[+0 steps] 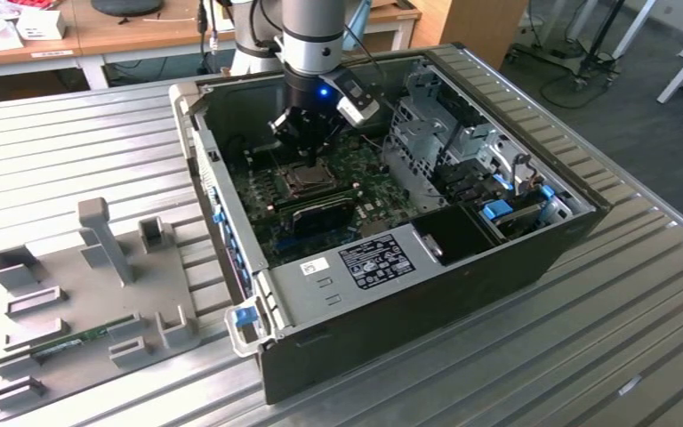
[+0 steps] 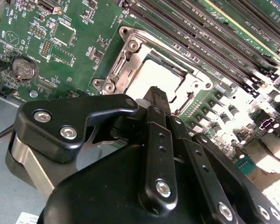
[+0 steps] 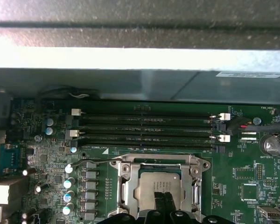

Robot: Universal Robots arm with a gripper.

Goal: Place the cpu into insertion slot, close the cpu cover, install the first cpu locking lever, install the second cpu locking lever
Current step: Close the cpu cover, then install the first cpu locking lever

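We see a slatted metal tabletop (image 1: 81, 151) carrying an open computer case (image 1: 496, 267). In the exterior view a grey fixture plate (image 1: 68, 311) lies at the case's eight o'clock. Over the green motherboard (image 1: 372, 173) the hand (image 2: 155, 93) hangs empty, fingers pressed together. At its six o'clock the cpu (image 3: 151, 184) sits in the socket (image 1: 306, 180) under the lowered cover (image 3: 128, 186).

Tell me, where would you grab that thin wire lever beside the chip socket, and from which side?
Probably by the curled free end of the wire lever, which juts past the corner of the cpu cover toward the capacitors. Come from above, pinching across the wire: it is thin, lies low along that cover's edge, and board parts crowd its sides.
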